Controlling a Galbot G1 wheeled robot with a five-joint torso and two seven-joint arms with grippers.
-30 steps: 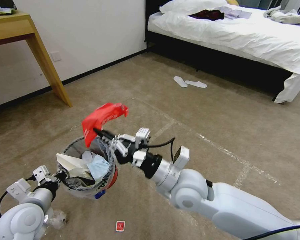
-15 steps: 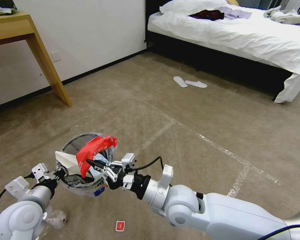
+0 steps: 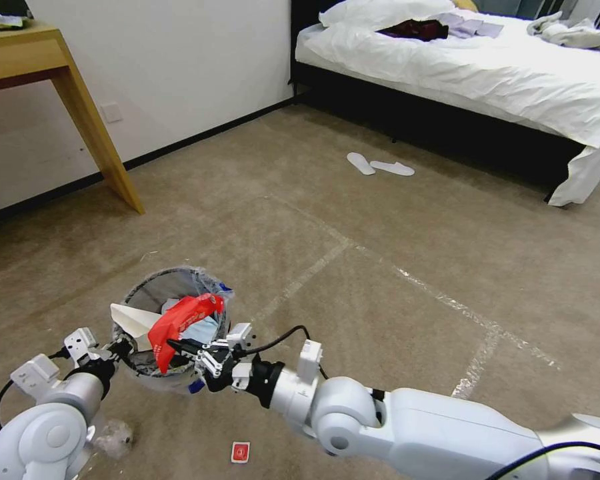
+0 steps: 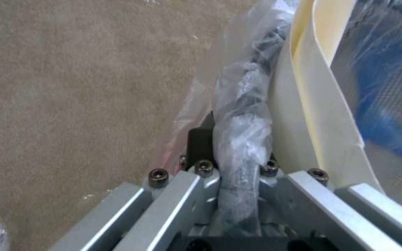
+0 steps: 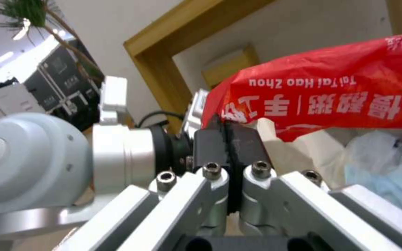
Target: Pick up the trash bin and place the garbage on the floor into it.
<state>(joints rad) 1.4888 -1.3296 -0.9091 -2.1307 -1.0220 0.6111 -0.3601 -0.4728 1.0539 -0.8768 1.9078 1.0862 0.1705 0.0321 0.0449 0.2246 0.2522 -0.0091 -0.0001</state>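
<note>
Trash bin (image 3: 173, 320) lower left of head view, off floor (image 3: 393, 227), left gripper (image 3: 117, 348) clamped on rim; paper, blue mask inside. Right gripper (image 3: 173, 345) pinches red wrapper (image 3: 180, 320) over mouth, unreleased. Left on carpet: small red packet (image 3: 240, 452), clear crumple (image 3: 117, 437) at bottom edge

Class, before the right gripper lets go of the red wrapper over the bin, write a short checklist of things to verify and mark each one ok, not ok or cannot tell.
1. Left gripper clamps the rim of the trash bin: ok.
2. Right gripper is shut on the red wrapper: ok.
3. Wrapper hangs over the bin's opening, not outside the rim: ok.
4. Room left in the bin above the white paper and blue mask: cannot tell.
5. Floor is free of litter: not ok, a small red packet lies near the robot.
</note>
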